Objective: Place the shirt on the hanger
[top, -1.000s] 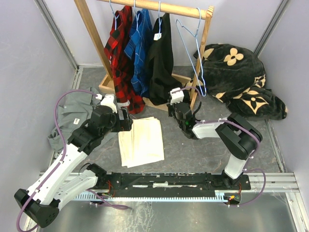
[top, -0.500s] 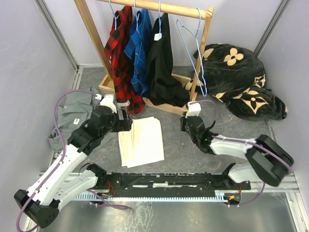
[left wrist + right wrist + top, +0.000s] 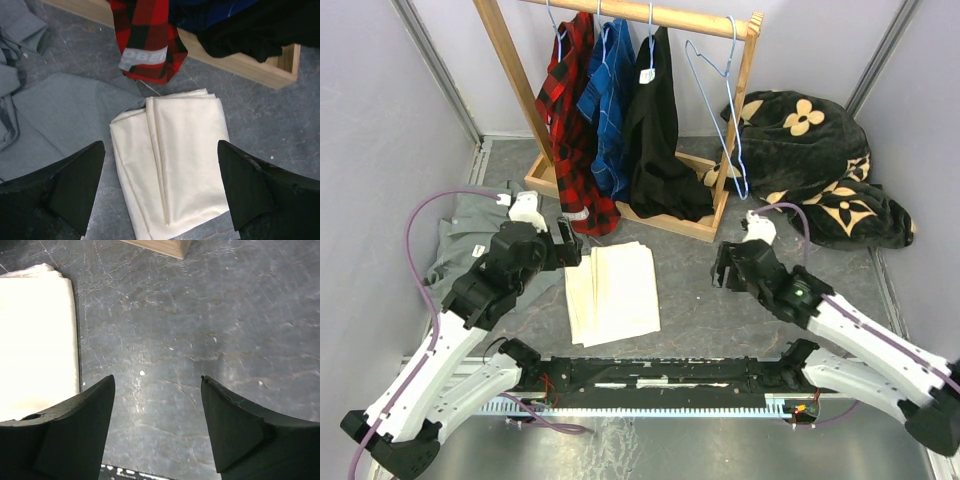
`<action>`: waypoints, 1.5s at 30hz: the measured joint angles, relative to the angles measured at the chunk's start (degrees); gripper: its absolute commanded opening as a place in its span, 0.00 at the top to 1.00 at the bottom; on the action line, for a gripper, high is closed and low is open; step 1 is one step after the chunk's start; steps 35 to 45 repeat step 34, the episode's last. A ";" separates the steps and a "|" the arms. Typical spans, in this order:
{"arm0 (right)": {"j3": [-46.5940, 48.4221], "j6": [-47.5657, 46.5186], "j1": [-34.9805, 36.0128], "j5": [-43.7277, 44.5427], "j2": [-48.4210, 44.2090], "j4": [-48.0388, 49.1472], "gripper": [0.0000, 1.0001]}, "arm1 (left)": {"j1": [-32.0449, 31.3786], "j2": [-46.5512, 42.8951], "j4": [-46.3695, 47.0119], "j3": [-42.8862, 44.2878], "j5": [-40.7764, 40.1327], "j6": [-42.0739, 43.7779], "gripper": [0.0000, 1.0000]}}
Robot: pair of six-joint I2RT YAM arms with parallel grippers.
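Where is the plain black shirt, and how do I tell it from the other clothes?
Look at the wooden rack at the back. Three garments hang from its rail, and the black shirt is the rightmost, between a blue plaid shirt and an empty wire hanger. It alone is plain, with a small white label near its collar.

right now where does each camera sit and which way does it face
Top external: above and behind the robot, looking down at table and wooden rack; left arm and right arm show.
Left wrist: on left arm, looking down at cream cloth and grey shirt; open left hand shows.
Right wrist: on right arm, looking down at bare table; open right hand shows.
Shared: cream cloth in all three.
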 measured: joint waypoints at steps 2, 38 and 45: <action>0.20 0.66 -0.02 -0.42 -5.14 -5.18 0.18 | 0.00 -0.98 -0.02 1.03 -1.09 0.22 0.01; 16.35 -13.07 -0.33 16.15 -43.08 -28.11 0.01 | 0.00 -18.47 -1.27 -1.97 -10.49 0.59 0.01; 16.35 -13.07 -0.33 16.15 -43.08 -28.11 0.01 | 0.00 -18.47 -1.27 -1.97 -10.49 0.59 0.01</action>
